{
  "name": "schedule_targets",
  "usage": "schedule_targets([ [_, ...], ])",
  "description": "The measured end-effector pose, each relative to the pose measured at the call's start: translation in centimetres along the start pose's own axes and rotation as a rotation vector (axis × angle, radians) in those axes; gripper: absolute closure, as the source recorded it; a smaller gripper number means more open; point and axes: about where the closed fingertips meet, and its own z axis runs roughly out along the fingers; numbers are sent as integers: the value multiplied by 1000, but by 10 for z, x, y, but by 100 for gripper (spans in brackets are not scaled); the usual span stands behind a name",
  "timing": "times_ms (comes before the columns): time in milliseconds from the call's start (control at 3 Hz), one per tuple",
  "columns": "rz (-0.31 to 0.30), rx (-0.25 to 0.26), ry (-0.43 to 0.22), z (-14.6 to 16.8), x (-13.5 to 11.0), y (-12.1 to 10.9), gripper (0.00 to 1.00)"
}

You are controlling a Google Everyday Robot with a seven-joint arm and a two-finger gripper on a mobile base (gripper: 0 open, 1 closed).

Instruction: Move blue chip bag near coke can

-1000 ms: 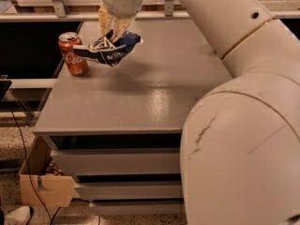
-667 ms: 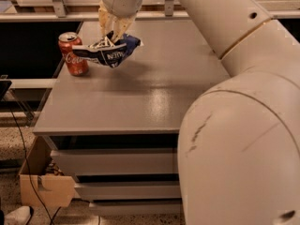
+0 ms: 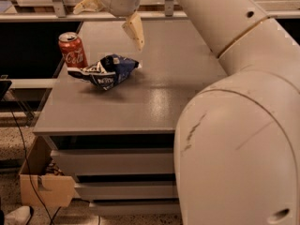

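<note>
The blue chip bag (image 3: 105, 70) lies crumpled on the grey table (image 3: 159, 95), at its left side. Just left of the bag and slightly behind it, the red coke can (image 3: 72, 50) stands upright; the bag's left tip reaches the can's base. My gripper (image 3: 108, 27) hangs above and behind the bag, open and holding nothing. One cream finger (image 3: 135, 31) points down over the bag's right end; the other (image 3: 86, 4) sticks out to the left.
My large cream arm (image 3: 234, 125) fills the right half of the view and hides that side of the table. Drawers (image 3: 117, 163) sit under the tabletop. A cardboard box (image 3: 44, 186) stands on the floor at the lower left. A metal rail (image 3: 42, 15) runs behind the table.
The gripper has let go of the blue chip bag and hangs above it with its fingers spread. The bag now rests on the table beside the can.
</note>
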Motion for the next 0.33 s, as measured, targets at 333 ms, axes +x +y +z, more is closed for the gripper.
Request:
schedule_targets([
  [333, -5, 2, -7, -1, -1, -2, 0],
])
